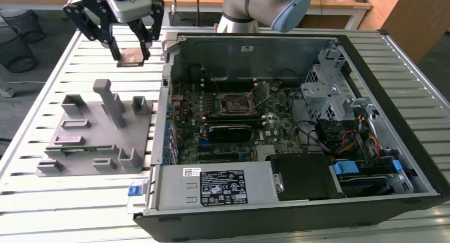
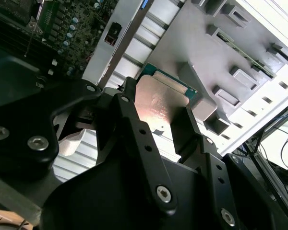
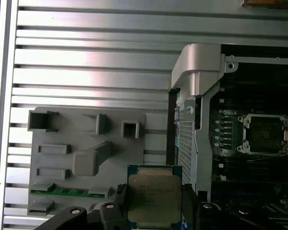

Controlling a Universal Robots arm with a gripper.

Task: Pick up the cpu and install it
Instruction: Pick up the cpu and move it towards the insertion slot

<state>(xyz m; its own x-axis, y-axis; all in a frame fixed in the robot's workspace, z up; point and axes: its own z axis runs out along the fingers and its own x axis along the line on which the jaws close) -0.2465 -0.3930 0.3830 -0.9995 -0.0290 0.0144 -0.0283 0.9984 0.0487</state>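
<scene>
Cpu [image 1: 131, 59] hangs pinched by its edges between the fingers of the claw [image 1: 130, 56], above the slatted counter [image 1: 77, 201]. Near it lies the grey fixture [image 1: 98, 132], a green memory stick [image 1: 77, 147] in one slot. Beside that stands the open case [image 1: 246, 50] with its socket [image 1: 232, 101].

Shiny metal cpu [image 3: 154, 199] (matt plastic fixture [image 3: 62, 136])

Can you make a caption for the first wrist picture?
The gripper holds the cpu above the slatted table, near the grey fixture.
</scene>
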